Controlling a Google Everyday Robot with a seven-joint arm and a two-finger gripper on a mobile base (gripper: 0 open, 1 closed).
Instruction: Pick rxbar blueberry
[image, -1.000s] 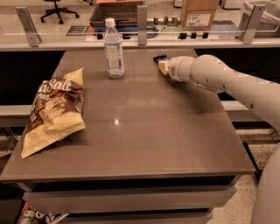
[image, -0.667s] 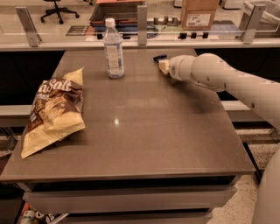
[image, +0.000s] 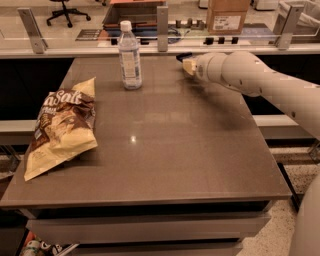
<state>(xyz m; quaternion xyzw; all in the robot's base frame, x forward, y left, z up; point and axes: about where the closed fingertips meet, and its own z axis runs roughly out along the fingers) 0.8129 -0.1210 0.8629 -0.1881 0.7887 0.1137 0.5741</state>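
Camera view, looking across a worktop (image: 170, 145) from its near edge. Arm (image: 260, 80), a smooth off-white tube with rounded joints, enters from the right and reaches to the far right part of the worktop. It ends in the gripper (image: 187, 65), which sits low over the surface with a pale yellowish tip showing. Just beyond that tip a thin dark sliver is visible, judged to be the rxbar blueberry (image: 181, 56): a small flat bar in a dark wrapper, held just off the worktop near the far edge and mostly hidden by the gripper. The gripper is clamped on the bar. The low, nearly level approach is judged to suit a thin object lying flat, which offers little height to grasp. Water bottle (image: 130, 56), clear plastic with a white cap and pale label, stands upright at far centre, to the left of the gripper and out of the arm's path. Chip bag (image: 62, 127), crinkled glossy film in yellow and brown, lies puffed at the near left, well apart from the rest. The worktop is a smooth grey-brown slab with a dull sheen that reflects overhead light. Beyond its far edge, a cardboard box (image: 227, 15) stands behind a low clear barrier (image: 75, 42).
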